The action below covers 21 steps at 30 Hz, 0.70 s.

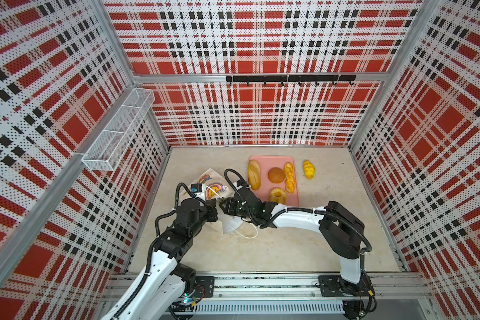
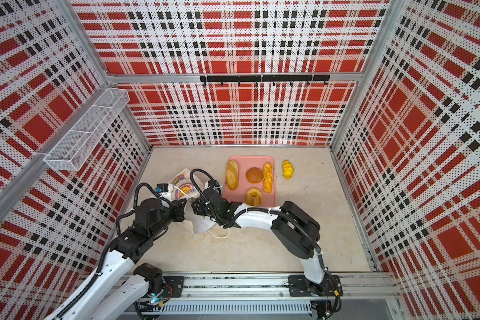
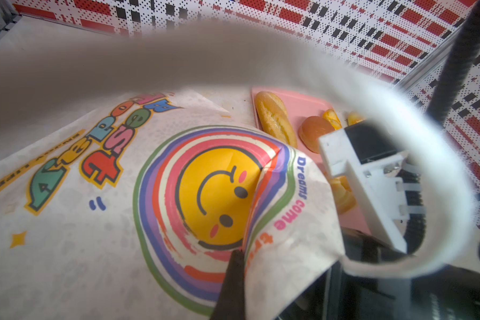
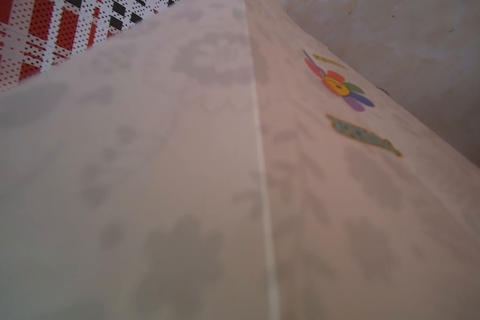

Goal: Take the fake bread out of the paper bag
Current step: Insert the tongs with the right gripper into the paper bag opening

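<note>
Held up by the left gripper, the bag (image 1: 209, 185) runs its long axis from the printed closed end at the far left to the mouth nearer the robot, where a cord handle (image 1: 247, 235) trails out. No bread shows inside (the right wrist view gives only blurred paper). Five pieces are out: loaf (image 1: 253, 174), bun (image 1: 276, 175), braided stick (image 1: 289, 177) and ring (image 1: 277, 195) on the pink tray (image 1: 263, 162), and a croissant (image 1: 308, 169) just right of it. The left gripper (image 1: 214, 211) is closed, apparently pinching paper near the mouth. The right gripper (image 1: 224, 206) faces it, tips toward the bag, and I cannot tell how wide it stands. Anything left would lie deeper, far-left of the right gripper, which is the nearer one, so the reach follows the bag's length. Bare surface lies toward the robot.
</note>
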Motion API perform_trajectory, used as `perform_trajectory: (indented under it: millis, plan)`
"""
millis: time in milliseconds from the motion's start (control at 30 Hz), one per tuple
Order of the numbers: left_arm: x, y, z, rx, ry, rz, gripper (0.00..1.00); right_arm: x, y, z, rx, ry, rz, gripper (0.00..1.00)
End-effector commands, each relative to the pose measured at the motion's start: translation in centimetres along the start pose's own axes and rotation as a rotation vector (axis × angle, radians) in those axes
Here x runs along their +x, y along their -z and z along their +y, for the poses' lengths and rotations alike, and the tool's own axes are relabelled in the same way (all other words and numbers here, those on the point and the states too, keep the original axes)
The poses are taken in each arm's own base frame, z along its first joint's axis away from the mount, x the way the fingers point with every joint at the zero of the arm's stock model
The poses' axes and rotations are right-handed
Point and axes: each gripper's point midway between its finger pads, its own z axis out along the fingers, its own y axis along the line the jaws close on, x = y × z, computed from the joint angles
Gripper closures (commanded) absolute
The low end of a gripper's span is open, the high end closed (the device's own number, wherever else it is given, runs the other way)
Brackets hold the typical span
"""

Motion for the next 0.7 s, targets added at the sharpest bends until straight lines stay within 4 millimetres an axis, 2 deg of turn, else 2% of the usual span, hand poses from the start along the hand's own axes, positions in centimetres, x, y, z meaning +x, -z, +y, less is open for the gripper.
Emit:
perform_trajectory:
  millis: [0,67,167,267,367,433,667]
  plan:
    - [0.5,0.0,-0.9,0.053,0.000,0.011,1.00,-2.6,-0.4,2.6,-0.069,0.005,-0.079,0.58]
    - [0.6,-0.1,-1.0,0.054,-0.001,0.013,1.00,-2.8,-0.7,2.6,-0.068,0.005,-0.081,0.62]
    - [0.4,0.1,-0.9,0.052,0.004,0.005,1.00,-2.6,-0.7,2.4,-0.068,0.017,-0.075,0.73]
    - [-0.1,0.5,-0.7,0.035,0.012,-0.018,1.00,-2.5,0.3,2.1,-0.074,0.029,-0.071,0.87]
    - [-0.9,1.0,-0.5,0.017,0.021,-0.050,1.00,-2.2,1.6,2.0,-0.075,0.060,-0.056,0.97]
    - [-1.5,1.3,-0.3,0.000,0.027,-0.069,1.00,-1.6,2.2,2.1,-0.099,0.080,-0.031,1.00]
    - [-2.6,1.4,0.2,-0.046,0.011,-0.094,1.00,0.6,4.2,2.3,-0.173,0.095,0.053,1.00]
